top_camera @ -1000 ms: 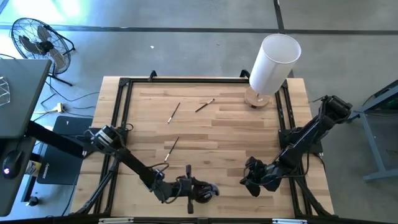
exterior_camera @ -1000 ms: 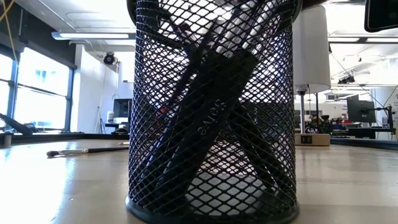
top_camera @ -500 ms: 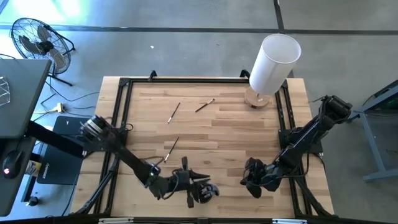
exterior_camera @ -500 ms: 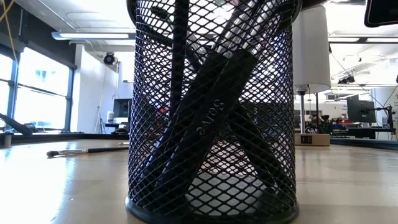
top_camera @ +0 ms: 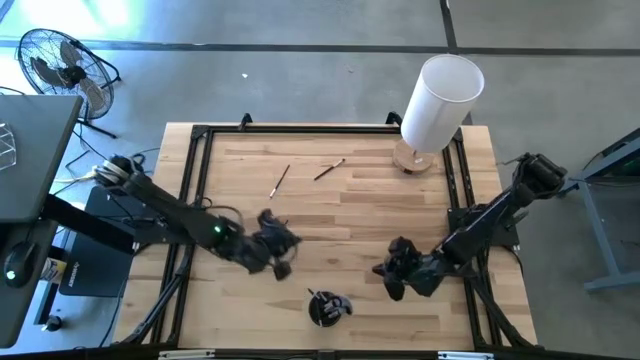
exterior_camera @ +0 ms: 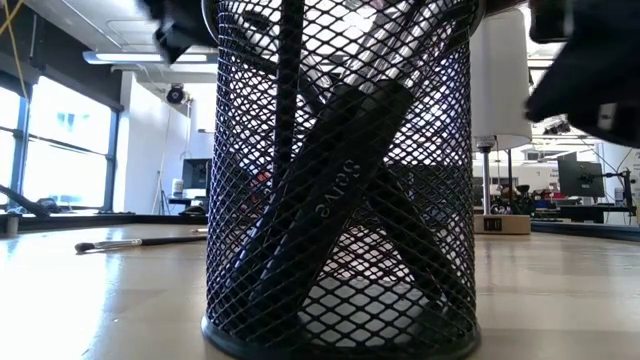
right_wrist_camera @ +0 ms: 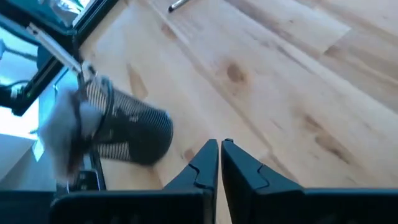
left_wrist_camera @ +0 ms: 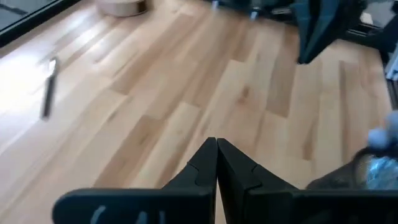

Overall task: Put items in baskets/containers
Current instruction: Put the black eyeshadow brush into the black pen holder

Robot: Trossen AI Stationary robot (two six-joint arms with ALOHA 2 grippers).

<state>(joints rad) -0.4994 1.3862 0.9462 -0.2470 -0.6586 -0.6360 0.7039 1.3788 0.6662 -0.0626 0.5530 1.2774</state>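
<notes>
Up close in the low view, I can read "Saive" or something like it, upside down along one dark brush handle inside the black mesh cup; I can't make out every letter. That cup stands near the table's front edge, packed with brushes. Two loose brushes lie toward the back, well apart from it. My left gripper hovers mid-table, fingers pressed together and empty. My right gripper sits just right of the cup, fingers nearly touching, holding nothing.

Bright daylight, blurred wrist views
</notes>
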